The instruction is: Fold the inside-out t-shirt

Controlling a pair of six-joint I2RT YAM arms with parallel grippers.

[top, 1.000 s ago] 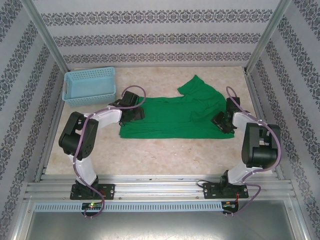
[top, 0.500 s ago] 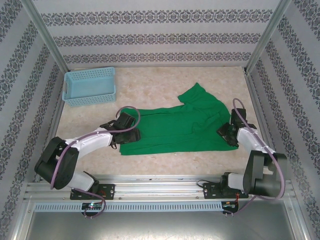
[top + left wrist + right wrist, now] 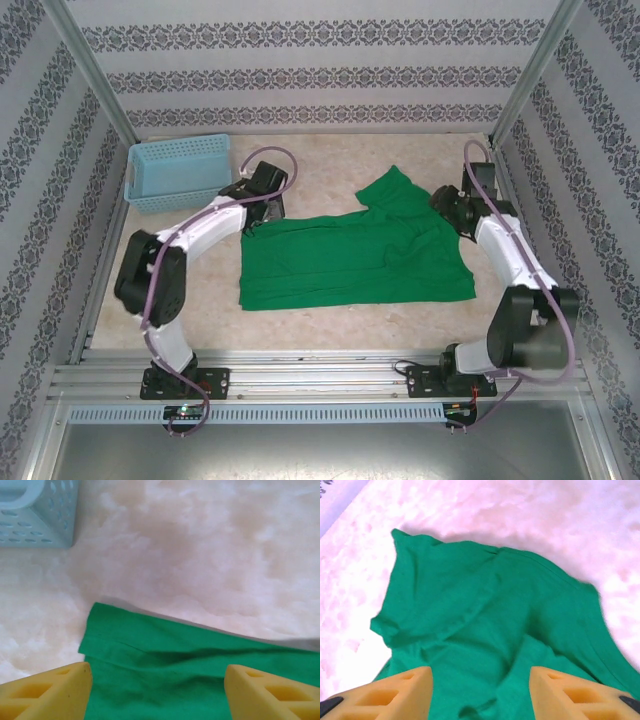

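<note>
Both arms have swung from the near hem to the far corners of the green t-shirt (image 3: pixel 350 260), spread on the table (image 3: pixel 320 165) near the blue basket (image 3: pixel 180 170), with left gripper (image 3: pixel 157 692) and right gripper (image 3: pixel 480 692) agape, holding nothing.

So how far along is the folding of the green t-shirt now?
Done: the t-shirt lies spread on the table, its far right part bunched; it is folded in half lengthwise. In hand: left gripper and right gripper, both open, sit at its far corners. Left: grasp and fold.
</note>
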